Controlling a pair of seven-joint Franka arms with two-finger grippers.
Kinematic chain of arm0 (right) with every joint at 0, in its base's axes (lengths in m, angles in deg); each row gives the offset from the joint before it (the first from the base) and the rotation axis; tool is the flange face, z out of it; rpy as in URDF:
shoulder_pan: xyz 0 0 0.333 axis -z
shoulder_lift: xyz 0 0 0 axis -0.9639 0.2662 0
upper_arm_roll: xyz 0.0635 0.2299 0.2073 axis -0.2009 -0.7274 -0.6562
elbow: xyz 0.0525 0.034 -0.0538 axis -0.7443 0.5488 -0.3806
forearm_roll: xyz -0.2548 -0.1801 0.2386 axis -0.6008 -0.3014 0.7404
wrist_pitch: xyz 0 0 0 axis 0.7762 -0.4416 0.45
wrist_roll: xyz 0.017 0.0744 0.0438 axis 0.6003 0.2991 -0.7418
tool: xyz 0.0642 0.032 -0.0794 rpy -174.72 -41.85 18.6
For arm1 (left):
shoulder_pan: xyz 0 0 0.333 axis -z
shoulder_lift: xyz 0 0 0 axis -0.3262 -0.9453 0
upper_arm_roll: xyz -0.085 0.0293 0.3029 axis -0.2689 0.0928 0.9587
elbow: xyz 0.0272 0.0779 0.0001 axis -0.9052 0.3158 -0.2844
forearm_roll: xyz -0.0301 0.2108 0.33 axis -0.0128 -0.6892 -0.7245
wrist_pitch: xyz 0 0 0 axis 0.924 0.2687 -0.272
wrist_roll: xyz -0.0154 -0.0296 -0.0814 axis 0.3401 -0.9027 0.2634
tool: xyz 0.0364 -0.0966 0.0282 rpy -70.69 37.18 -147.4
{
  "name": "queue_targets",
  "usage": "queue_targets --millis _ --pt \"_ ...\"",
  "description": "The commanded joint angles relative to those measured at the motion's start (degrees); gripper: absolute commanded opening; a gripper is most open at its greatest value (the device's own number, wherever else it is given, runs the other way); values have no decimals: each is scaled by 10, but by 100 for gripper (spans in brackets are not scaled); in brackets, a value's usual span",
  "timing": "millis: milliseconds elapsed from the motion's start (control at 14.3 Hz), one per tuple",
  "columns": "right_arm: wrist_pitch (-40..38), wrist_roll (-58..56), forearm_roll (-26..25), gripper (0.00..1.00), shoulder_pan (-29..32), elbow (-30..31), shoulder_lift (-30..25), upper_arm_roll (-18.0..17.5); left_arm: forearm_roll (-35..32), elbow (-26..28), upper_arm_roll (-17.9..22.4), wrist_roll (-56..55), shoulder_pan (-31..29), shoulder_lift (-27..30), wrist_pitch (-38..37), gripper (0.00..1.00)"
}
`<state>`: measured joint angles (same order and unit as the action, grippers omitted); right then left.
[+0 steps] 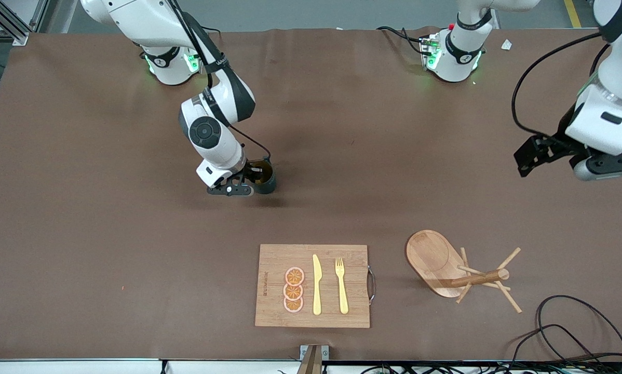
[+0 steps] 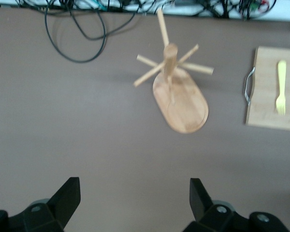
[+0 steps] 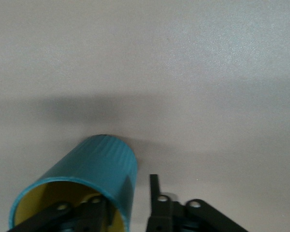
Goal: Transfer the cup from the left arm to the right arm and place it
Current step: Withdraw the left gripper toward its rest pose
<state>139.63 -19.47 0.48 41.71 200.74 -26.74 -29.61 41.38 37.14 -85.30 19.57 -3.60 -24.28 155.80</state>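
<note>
Standing upright on brown matte table (image 1: 342, 156), 1 glossy teal cylindrical cup (image 1: 263, 179), wall between right gripper's still-open fingers; left gripper (image 1: 550, 156) spread wide, moving, wooden peg rack (image 1: 461, 270) at its 7 o'clock.

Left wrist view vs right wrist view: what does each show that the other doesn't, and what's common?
Only the left wrist view: the wooden peg rack on its oval base, the cutting board with a yellow fork, loose cables, and the left gripper with fingers wide apart and nothing between them.

Only the right wrist view: the cup and the right gripper, one finger inside the rim, the other outside the wall.

Both: the bare brown table beneath.
</note>
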Motion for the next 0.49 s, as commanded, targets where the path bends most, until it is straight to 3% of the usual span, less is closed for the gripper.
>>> queue_targets --millis 0,139,279,418 --pt "5 -4 9 2 -4 7 -6 3 9 13 -4 53 -30 29 -37 100" --pt "5 -18 9 0 -4 5 -7 3 16 25 -24 61 -61 43 -38 100" --pt "0 -76 8 0 2 4 -9 4 24 41 -88 69 -129 54 -37 100" --pt "-4 -158 8 0 22 5 -15 5 24 70 -109 69 -155 74 -34 100"
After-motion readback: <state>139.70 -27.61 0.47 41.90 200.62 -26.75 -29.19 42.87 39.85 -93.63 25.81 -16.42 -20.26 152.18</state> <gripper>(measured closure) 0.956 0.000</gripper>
